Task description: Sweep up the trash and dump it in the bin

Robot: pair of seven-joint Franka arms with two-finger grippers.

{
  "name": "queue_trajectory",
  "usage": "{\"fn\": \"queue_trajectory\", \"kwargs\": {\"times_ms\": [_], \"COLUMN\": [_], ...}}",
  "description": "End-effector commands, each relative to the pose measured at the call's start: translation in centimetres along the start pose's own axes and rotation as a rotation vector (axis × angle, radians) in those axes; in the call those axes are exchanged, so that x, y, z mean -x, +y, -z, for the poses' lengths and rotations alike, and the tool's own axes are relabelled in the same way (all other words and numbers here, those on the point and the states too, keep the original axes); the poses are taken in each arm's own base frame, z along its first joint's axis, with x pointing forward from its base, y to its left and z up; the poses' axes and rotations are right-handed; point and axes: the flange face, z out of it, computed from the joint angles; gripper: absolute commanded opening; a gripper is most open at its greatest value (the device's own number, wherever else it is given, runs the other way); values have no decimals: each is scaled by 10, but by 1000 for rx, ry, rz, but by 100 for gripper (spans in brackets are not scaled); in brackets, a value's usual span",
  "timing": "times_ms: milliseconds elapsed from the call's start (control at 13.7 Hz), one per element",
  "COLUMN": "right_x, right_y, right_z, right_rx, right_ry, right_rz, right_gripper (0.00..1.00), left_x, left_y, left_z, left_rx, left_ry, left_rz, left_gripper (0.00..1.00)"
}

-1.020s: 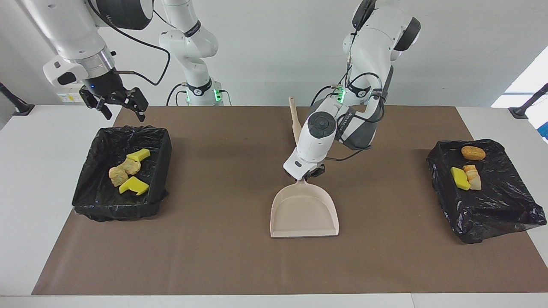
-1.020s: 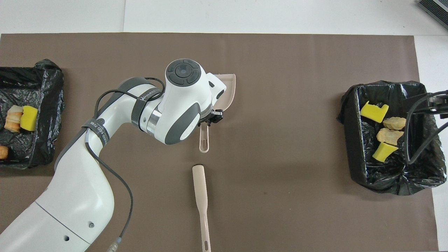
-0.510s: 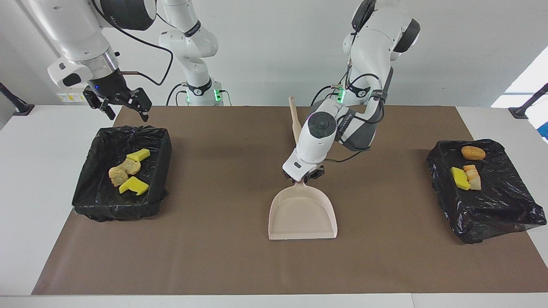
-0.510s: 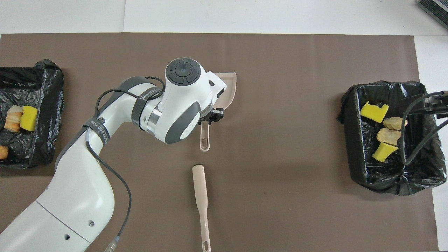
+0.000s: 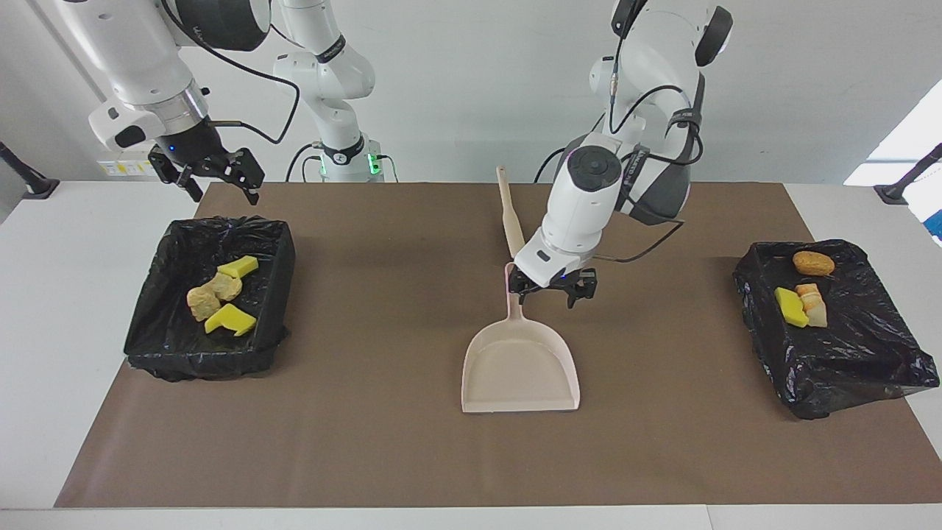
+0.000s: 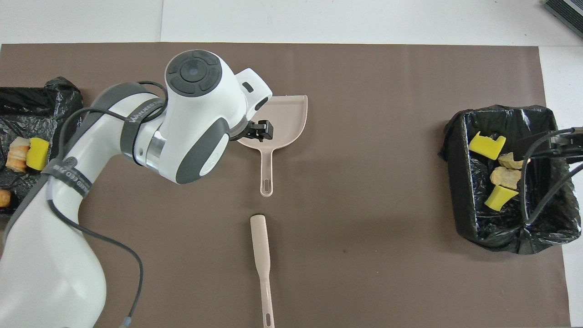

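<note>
Left gripper [image 5: 552, 291] fingers apart, holding nothing, raised over the dustpan [image 5: 520, 364] handle. Right gripper [image 5: 210, 175] open, empty, waiting above one bin [image 5: 210, 294]. Two bins; four trash scraps [image 5: 219, 296] here, three scraps [image 5: 804, 294] in the other bin [image 5: 835, 327]. One brush [image 5: 511, 218] nearer the robots than the dustpan.

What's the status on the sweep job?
Left gripper open, above dustpan handle. Right gripper open, over the bin at its end. Trash in both bins, second bin too. Brush on mat, nothing in the way.
</note>
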Motion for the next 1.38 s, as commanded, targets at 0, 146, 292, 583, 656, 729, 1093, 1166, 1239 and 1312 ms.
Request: {"fn": "queue_trajectory", "kwargs": {"times_ms": [0, 146, 292, 583, 656, 729, 1093, 1166, 1239, 1312], "right_x": [8, 8, 9, 9, 9, 9, 9, 8, 8, 8], "right_y": [1, 1, 1, 3, 3, 3, 3, 4, 4, 3], "right_z": [0, 0, 0, 1, 1, 1, 2, 2, 2, 3], "right_rx": [1, 1, 1, 1, 2, 2, 2, 2, 2, 2], "right_ry": [-8, -8, -10, -8, -7, -8, -5, -5, -4, -4], "right_rz": [21, 21, 24, 23, 23, 21, 20, 18, 18, 19], "right_gripper": [100, 100, 100, 100, 100, 100, 100, 100, 100, 100], "left_x": [34, 58, 72, 100, 103, 106, 109, 109, 109, 109], "left_y": [-60, -104, -150, -215, -223, -234, -265, -262, -263, -262], "left_z": [48, 84, 112, 159, 167, 174, 201, 204, 205, 204], "left_rx": [-50, -76, -38, 35, 36, 36, 32, 27, 23, 20], "left_ry": [6, 3, -21, -3, 2, 5, 3, 15, 20, 18], "left_rz": [-104, -162, -101, -2, -21, -39, -65, -92, -108, -111], "left_gripper": [100, 100, 100, 100, 100, 100, 100, 100, 100, 100]}}
